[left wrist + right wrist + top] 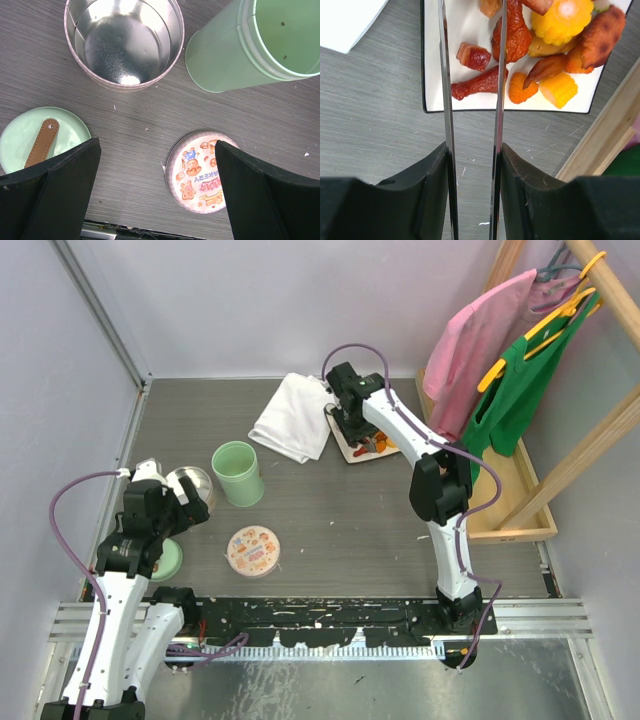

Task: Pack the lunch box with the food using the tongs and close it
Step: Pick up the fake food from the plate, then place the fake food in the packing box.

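Note:
My right gripper (473, 150) is shut on the tongs (500, 90), one slim metal arm pressed against each finger. The tongs reach over a white, black-rimmed plate (470, 20) holding the food (555, 30), several orange, red and yellow pieces. Between the tong arms lie a red chunk (474, 56) and a drumstick-shaped piece (477, 85); the tong tips are out of view. The lunch box parts stand at left: mint-green cylinder (237, 473), steel inner cup (125, 42), mint lid with brown knob (42, 140), and cartoon lid (197, 170). My left gripper (157, 190) hangs open above the table between the two lids.
A folded white cloth (293, 417) lies just left of the plate (365, 445). A wooden rack (520, 510) with pink and green garments on hangers stands at the right, its base (605, 135) close to the plate. Walls close in the left and back.

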{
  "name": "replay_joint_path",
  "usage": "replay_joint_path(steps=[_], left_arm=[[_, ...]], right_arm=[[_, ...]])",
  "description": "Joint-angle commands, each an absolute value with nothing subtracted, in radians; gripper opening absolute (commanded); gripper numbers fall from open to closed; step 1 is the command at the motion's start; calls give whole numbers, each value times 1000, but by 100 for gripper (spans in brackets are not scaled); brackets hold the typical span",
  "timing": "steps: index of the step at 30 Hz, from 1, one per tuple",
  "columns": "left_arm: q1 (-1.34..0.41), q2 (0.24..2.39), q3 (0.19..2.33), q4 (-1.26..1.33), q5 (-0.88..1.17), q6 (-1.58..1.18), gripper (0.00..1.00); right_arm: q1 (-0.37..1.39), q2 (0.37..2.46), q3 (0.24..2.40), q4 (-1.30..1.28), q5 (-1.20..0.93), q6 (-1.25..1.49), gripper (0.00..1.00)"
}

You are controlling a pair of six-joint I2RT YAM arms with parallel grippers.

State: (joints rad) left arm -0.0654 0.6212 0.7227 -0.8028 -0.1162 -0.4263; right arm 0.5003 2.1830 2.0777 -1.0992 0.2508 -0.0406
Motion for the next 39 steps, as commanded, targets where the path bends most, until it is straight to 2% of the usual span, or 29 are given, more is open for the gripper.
replay_joint_path(steps=[1,15,22,39], left_arm=[[-69,612,735,-767,-109,-418,98],[-69,613,735,-768,-109,-417,98],[-69,607,736,-771,-115,-417,98],[-69,603,733,-764,-117,-420,98]], right_arm=[[493,2075,2115,-1008,320,-63,30],[488,1969,2041,-979,229,5,30],[483,1859,1940,-922,58,114,30],[484,1725,1892,-905,-250,225,31]])
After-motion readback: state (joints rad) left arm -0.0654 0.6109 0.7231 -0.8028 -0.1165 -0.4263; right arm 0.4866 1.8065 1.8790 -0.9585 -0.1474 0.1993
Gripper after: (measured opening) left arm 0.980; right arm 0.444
